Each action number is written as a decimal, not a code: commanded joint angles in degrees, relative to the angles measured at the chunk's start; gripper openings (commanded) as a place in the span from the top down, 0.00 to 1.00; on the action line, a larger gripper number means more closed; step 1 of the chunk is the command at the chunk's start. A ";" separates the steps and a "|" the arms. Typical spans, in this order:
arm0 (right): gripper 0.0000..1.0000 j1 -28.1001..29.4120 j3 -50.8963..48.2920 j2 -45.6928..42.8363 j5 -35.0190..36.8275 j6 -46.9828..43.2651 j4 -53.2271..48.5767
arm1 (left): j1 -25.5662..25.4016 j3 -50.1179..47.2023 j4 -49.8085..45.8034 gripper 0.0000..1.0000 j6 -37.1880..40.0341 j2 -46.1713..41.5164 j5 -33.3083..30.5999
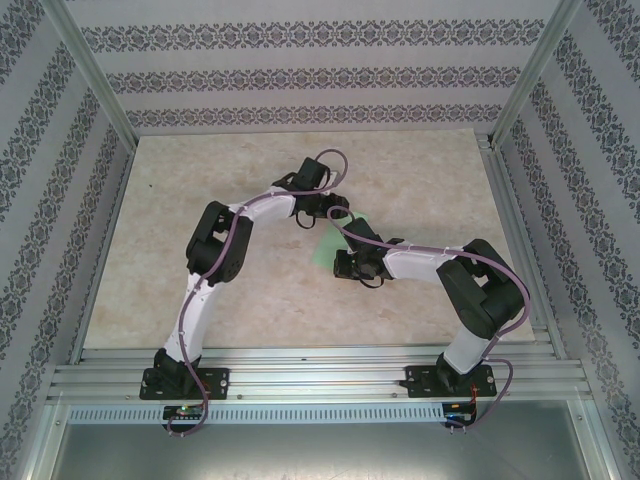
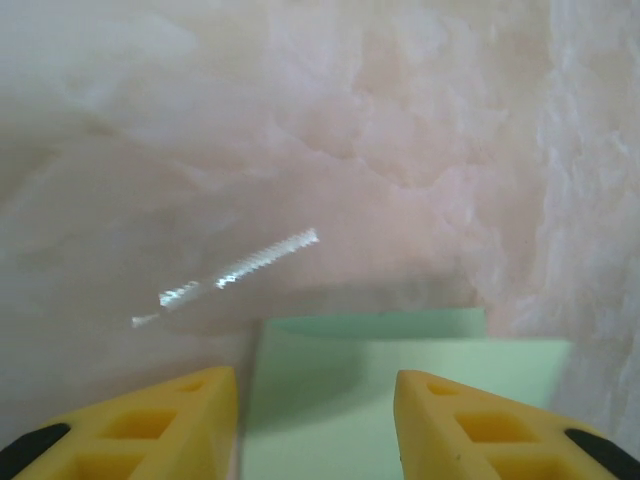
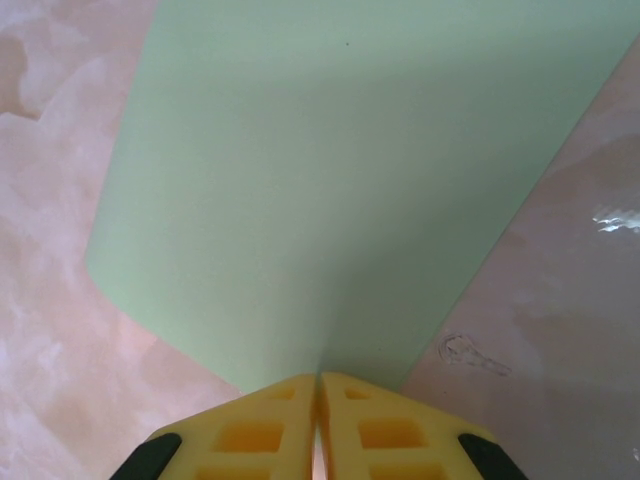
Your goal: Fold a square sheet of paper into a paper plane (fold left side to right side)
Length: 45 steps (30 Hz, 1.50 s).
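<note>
Pinching one corner of the green paper (image 3: 320,180) with the right gripper (image 3: 318,385), closed tight. Holding the left gripper (image 2: 316,385) open over the paper's edge on the table (image 2: 350,150).

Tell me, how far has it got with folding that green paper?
Done: perhaps one fold, since the left wrist view hints at one layer over another on the sheet of paper. In hand: the right gripper pinches its edge, the left gripper stands open over it. Left: the shape is broad, no pointed plane, so most folds remain.
</note>
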 commanded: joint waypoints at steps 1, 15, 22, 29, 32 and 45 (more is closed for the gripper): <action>0.89 0.53 -2.57 1.95 -1.57 -0.32 -8.56 | 3.34 -2.47 3.99 0.52 -0.11 -8.74 -1.91; 0.80 -1.15 0.24 -10.68 -3.32 -0.98 -8.78 | 3.26 -38.39 13.77 0.56 -4.66 -33.29 3.62; 0.77 -8.69 0.66 -16.46 -4.56 -2.09 -8.22 | 1.17 -41.55 14.49 0.60 -6.79 -32.70 7.09; 0.86 -12.20 6.63 -9.99 -5.06 -1.06 -2.70 | -1.23 -39.00 15.23 0.61 -8.66 -27.64 8.27; 0.88 -12.56 10.38 -5.12 -5.12 -0.29 -1.59 | -2.24 -37.69 14.37 0.62 -8.54 -25.71 7.82; 0.89 -12.23 21.41 11.11 -8.11 3.74 1.21 | -4.35 -37.32 9.98 0.62 -7.12 -22.01 2.94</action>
